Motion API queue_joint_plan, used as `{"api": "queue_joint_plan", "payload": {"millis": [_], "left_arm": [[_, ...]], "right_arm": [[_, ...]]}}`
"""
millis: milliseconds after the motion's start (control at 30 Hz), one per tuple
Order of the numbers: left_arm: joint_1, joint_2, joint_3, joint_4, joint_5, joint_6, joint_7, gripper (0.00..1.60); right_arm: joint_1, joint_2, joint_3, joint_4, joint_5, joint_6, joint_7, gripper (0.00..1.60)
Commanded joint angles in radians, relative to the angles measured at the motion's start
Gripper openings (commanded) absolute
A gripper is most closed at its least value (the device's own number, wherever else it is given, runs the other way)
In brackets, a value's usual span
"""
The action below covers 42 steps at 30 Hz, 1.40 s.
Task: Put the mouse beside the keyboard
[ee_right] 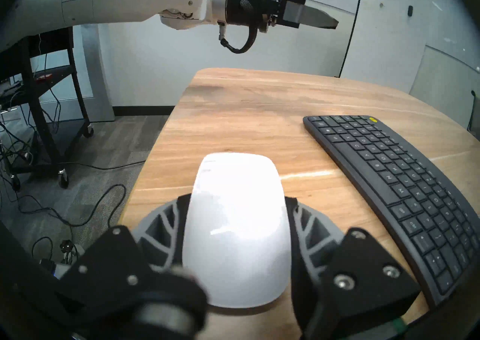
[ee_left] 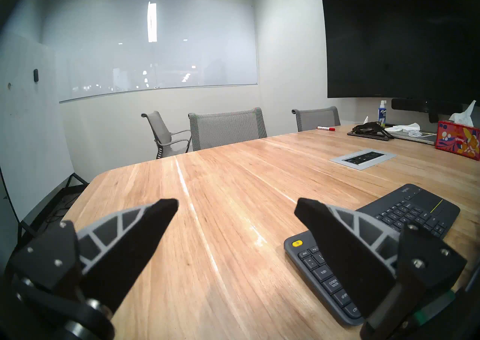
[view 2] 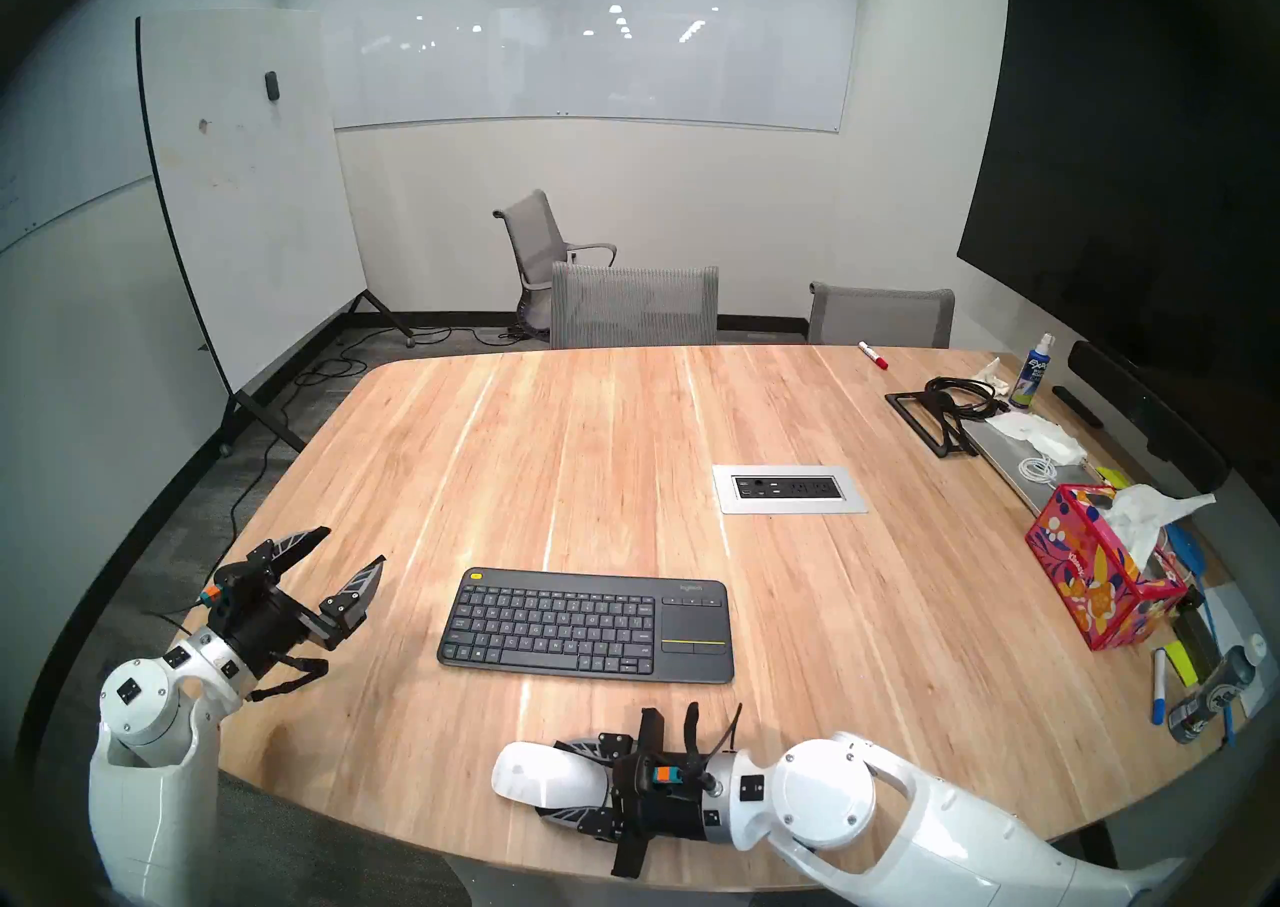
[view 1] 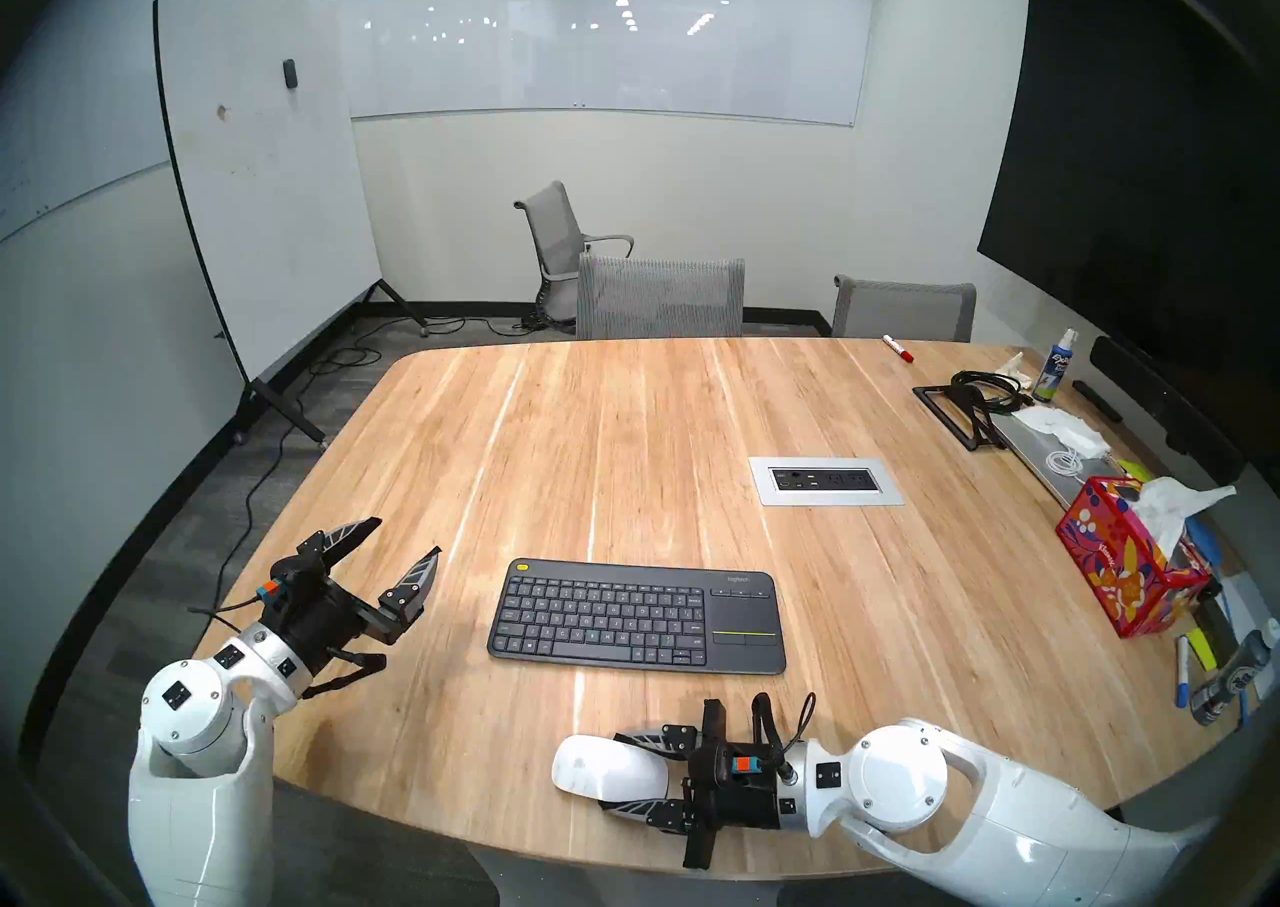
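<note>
- Right gripper (ee_right: 237,230) was clamped on the mouse (ee_right: 237,227), one finger pressed on each long side, about midway along the shell.
- Mouse sat low over the table (view 1: 623,441) near its front edge, in front of the keyboard (view 1: 637,615) and apart from it; whether its base was touching the wood could not be told.
- Left gripper (view 1: 398,549) hovered with its fingers spread wide and nothing between them, off the keyboard's left end.
- Step in hand, as I judged it: carrying the mouse to a spot beside the keyboard.
- Shell looked glossy and smooth, so a hard squeeze could squirt it out forward; a steady, moderate grip seemed wiser.
- A small lift before travelling would have spared the base from dragging on the wood.
- Bare table off the touchpad end looked the nearer free spot, with the power panel (view 1: 824,482) well behind it.
- Path should have skirted the keyboard's front corner so as not to nudge it.
- Setting down flat, long axis in line with the keyboard's short side, then opening slowly, seemed the clean finish.
</note>
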Motion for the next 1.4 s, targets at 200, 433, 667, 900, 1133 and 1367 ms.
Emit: {"api": "queue_joint_plan", "payload": {"millis": [200, 433, 667, 900, 1133, 1367], "left_arm": [[-0.001, -0.001, 0.001, -0.015, 0.002, -0.003, 0.001, 1.6], [-0.001, -0.001, 0.001, -0.015, 0.002, -0.003, 0.001, 1.6], [-0.001, -0.001, 0.001, -0.015, 0.002, -0.003, 0.0, 1.6], [-0.001, -0.002, 0.001, -0.015, 0.002, -0.003, 0.0, 1.6], [-0.001, -0.002, 0.001, -0.015, 0.002, -0.003, 0.0, 1.6], [-0.001, -0.002, 0.001, -0.015, 0.002, -0.003, 0.0, 1.6]], "right_arm": [[-0.126, 0.091, 0.118, -0.08, 0.076, -0.085, -0.116, 0.0], [-0.203, 0.123, 0.183, -0.083, 0.116, -0.137, -0.195, 0.0], [-0.278, 0.151, 0.236, -0.08, 0.158, -0.198, -0.255, 0.0], [-0.366, 0.183, 0.294, -0.075, 0.199, -0.274, -0.321, 0.0], [-0.45, 0.216, 0.349, -0.079, 0.229, -0.349, -0.391, 0.0], [-0.509, 0.238, 0.407, -0.104, 0.242, -0.399, -0.451, 0.0]]}}
